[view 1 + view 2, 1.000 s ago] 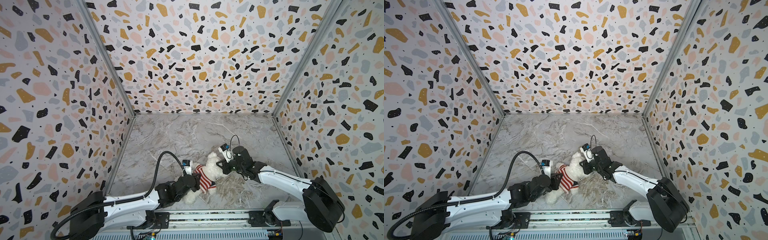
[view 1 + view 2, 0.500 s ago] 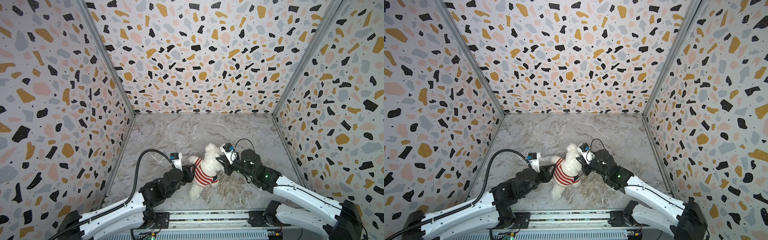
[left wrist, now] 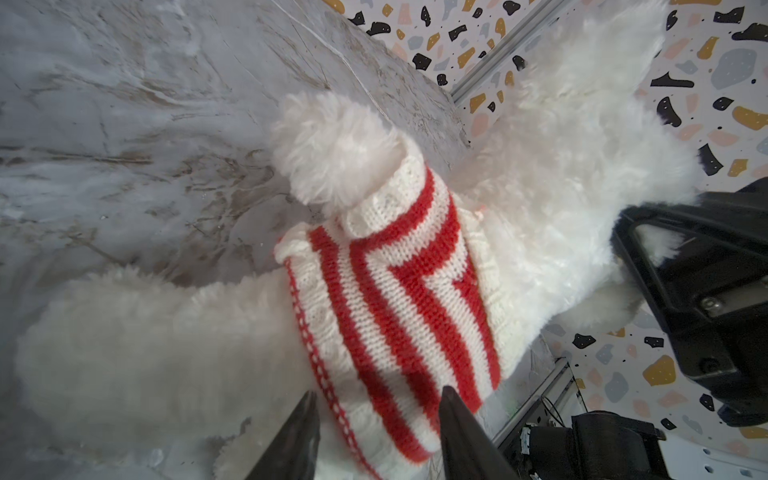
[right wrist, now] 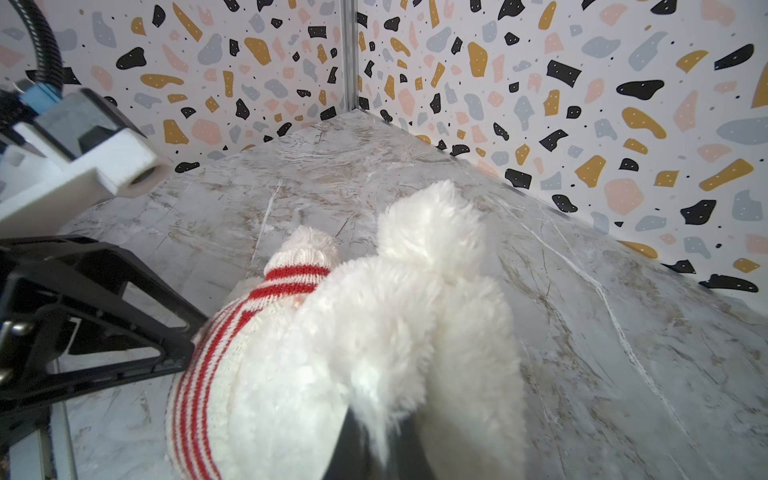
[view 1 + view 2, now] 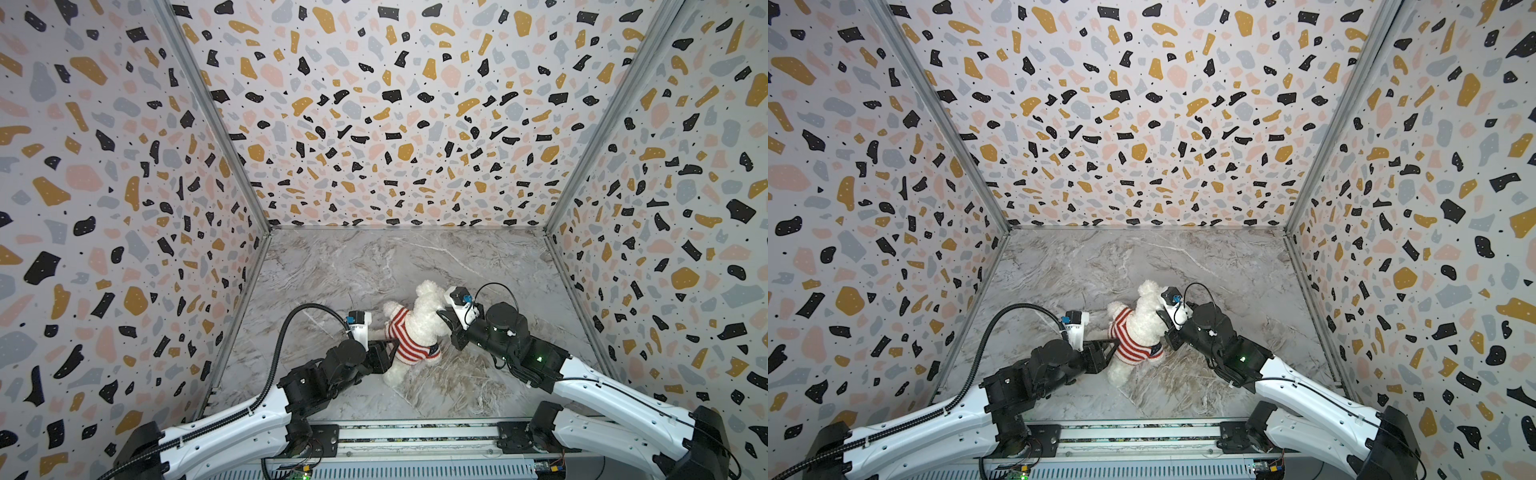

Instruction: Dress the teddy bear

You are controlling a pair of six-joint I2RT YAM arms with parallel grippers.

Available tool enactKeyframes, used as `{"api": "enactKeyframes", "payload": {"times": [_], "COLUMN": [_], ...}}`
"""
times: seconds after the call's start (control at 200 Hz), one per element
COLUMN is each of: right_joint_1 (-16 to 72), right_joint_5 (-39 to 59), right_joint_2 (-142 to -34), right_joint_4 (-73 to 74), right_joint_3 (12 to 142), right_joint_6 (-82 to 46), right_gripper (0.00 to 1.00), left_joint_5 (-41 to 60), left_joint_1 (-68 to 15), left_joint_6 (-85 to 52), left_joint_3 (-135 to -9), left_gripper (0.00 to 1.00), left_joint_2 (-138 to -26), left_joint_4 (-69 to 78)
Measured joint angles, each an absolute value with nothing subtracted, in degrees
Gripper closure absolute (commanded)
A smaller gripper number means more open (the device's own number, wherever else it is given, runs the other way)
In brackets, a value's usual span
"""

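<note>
1. Left pincer [image 3: 377,392] is standing apart, its tips straddling the striped top's [image 3: 386,316] hem; right pincer [image 4: 376,440] is clamping the teddy bear's [image 5: 424,322] head fur.
2. Mid-desk [image 5: 374,266], the teddy bear is wearing the top, staying well apart from the side walls [image 5: 124,208], with bare marble lying behind.
3. Compared with a second ago, both arms are reaching higher, and its head is raised further up.

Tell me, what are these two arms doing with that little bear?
They are dressing the teddy bear. The right gripper is pinched shut on fur near its head, propping it up on the table. The striped top already covers its body, one arm through a sleeve. The left gripper is open at the top's hem, jaws either side of the knit.
</note>
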State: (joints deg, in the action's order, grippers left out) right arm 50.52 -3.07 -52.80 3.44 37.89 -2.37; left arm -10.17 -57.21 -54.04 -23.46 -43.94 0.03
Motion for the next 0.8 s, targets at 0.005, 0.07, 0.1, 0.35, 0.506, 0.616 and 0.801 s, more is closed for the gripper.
{"api": "enactKeyframes", "payload": {"times": [0.005,0.07,0.1,0.35,0.506,0.616,0.801], "right_joint_1": [50.6,51.0,51.2,52.2,52.3,52.3,52.3], "right_joint_5": [-3.1,-3.6,-3.9,-5.6,-6.1,-6.3,-6.5], "right_joint_2": [-52.8,-52.8,-52.8,-52.8,-52.8,-52.8,-52.8], "right_joint_4": [3.4,3.4,3.4,3.4,3.4,3.4,3.4], "right_joint_3": [37.9,37.9,37.9,37.9,37.9,37.9,37.9], "right_joint_6": [-2.4,-2.3,-2.3,-2.2,-2.2,-2.2,-2.2], "right_gripper": [1.00,1.00,1.00,1.00,1.00,1.00,1.00], "left_joint_5": [-10.1,-9.9,-9.8,-9.7,-9.9,-10.5,-11.6], "left_joint_1": [-57.2,-57.2,-57.2,-57.2,-57.2,-57.2,-57.2], "left_joint_6": [-54.1,-54.7,-55.0,-56.6,-57.4,-57.9,-58.3], "left_joint_3": [-23.4,-23.2,-23.2,-22.0,-21.7,-21.7,-21.3], "left_gripper": [0.52,0.53,0.53,0.72,0.87,0.96,1.00], "left_joint_2": [-44.0,-44.8,-45.2,-46.2,-46.1,-46.0,-45.6], "left_joint_4": [0.1,0.7,1.0,3.5,4.0,4.0,4.0]}}
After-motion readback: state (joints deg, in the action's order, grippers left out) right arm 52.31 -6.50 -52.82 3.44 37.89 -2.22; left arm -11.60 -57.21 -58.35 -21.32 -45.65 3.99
